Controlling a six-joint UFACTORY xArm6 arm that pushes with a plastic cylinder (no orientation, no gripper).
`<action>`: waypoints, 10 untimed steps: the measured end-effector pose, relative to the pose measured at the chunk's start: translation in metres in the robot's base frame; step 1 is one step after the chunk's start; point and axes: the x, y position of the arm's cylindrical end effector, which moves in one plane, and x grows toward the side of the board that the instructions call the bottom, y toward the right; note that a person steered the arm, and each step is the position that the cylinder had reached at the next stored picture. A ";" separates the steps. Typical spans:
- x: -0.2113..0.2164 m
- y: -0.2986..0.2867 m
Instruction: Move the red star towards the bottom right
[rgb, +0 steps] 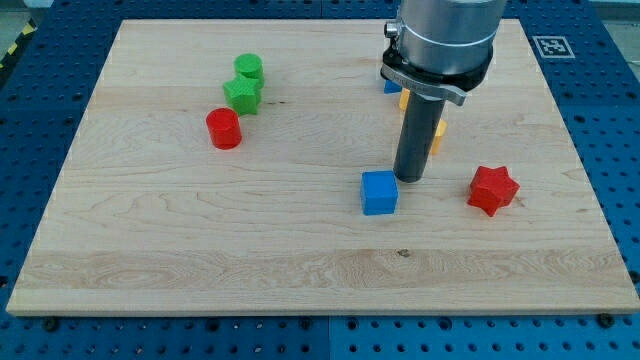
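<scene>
The red star-shaped block (493, 189) lies at the right of the frame on the pale wooden tabletop (200, 250), apart from and to the right of my tip (408, 179), which serves as the hand, has no jaws and grips nothing, and stands just beside the upper right corner of the blue cube (379, 192). To drive the star toward the lower right, the tip probably needs to reach its upper left side first. No readable writing shows; only a black-and-white marker tag (548, 45) sits at the tabletop's upper right corner.

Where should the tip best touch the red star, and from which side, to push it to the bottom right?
Touch the red star on its upper-left side. My tip now stands to its left, beside the blue cube, so it should probably go slightly up first.
</scene>
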 end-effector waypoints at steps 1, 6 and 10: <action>0.000 0.022; 0.000 0.097; 0.034 0.101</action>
